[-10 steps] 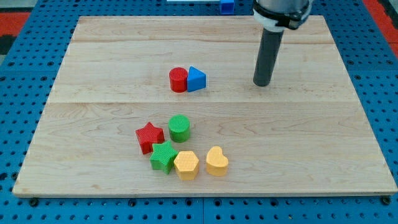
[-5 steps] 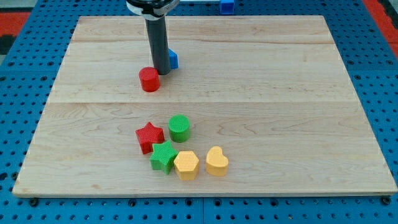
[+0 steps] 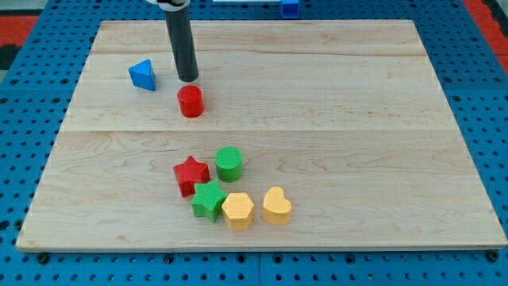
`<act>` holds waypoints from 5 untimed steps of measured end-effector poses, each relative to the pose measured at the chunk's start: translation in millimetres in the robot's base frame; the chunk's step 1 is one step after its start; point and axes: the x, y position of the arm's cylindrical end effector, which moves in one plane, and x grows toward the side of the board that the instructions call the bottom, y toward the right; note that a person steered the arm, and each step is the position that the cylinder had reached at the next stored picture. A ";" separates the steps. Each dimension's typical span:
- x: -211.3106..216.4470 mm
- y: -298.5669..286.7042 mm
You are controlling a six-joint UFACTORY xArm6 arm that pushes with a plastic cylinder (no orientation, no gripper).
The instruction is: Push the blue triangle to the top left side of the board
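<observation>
The blue triangle (image 3: 143, 75) lies on the wooden board (image 3: 357, 119) in its upper left part, near the left edge. My tip (image 3: 188, 79) stands to the right of it, apart from it by a clear gap. The red cylinder (image 3: 190, 102) sits just below my tip, close to it.
A cluster lies in the board's lower middle: a red star (image 3: 190, 174), a green cylinder (image 3: 228, 164), a green star (image 3: 209, 199), a yellow hexagon (image 3: 237, 210) and a yellow heart (image 3: 276, 206). A small blue block (image 3: 290, 8) sits off the board at the view's top.
My tip swept from the board's right side to the left. The blue triangle moved left and up to the upper left part. The red cylinder shifted left.
</observation>
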 end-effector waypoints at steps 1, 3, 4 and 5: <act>14.9 -14.1; -25.1 -83.6; 19.3 -25.6; 23.5 -81.5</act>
